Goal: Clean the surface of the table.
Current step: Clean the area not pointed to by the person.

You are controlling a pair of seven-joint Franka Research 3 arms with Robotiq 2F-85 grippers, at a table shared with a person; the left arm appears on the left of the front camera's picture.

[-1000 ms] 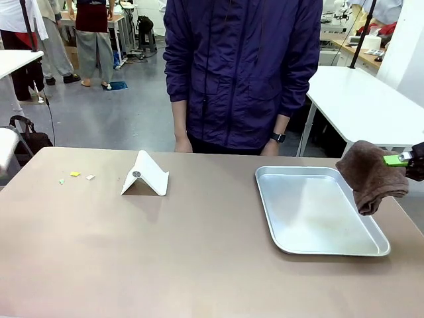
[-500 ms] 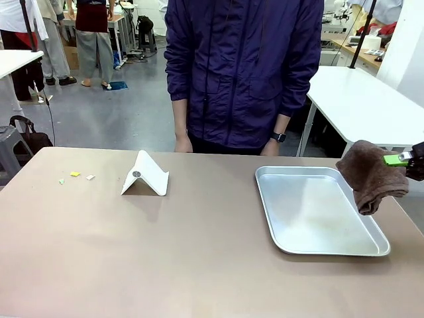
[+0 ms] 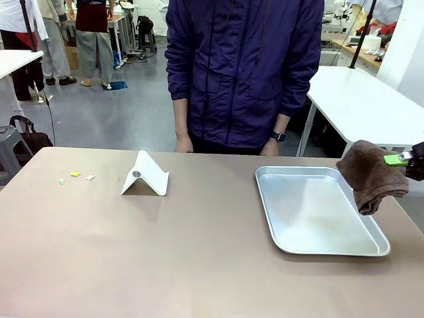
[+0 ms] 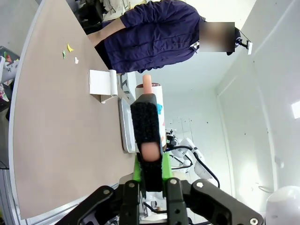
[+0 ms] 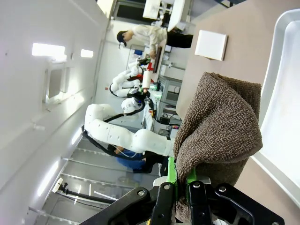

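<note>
My right jaws are clenched on a brown cloth at the right edge of the front view, by the silver tray's right rim. The tabletop spreads below and to their left. My left jaws are closed on an object, with the tabletop lying along the left side of their wrist view, apart from them.

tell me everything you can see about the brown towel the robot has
The brown towel is thick, nubby terry cloth, bunched into a soft folded lump. It hangs from the right gripper, whose jaws are shut on its upper edge, with the loose end drooping downward. It sits at the table's right edge, overlapping the right rim of the silver tray in the front view. Whether its lower end touches the rim cannot be told.
</note>
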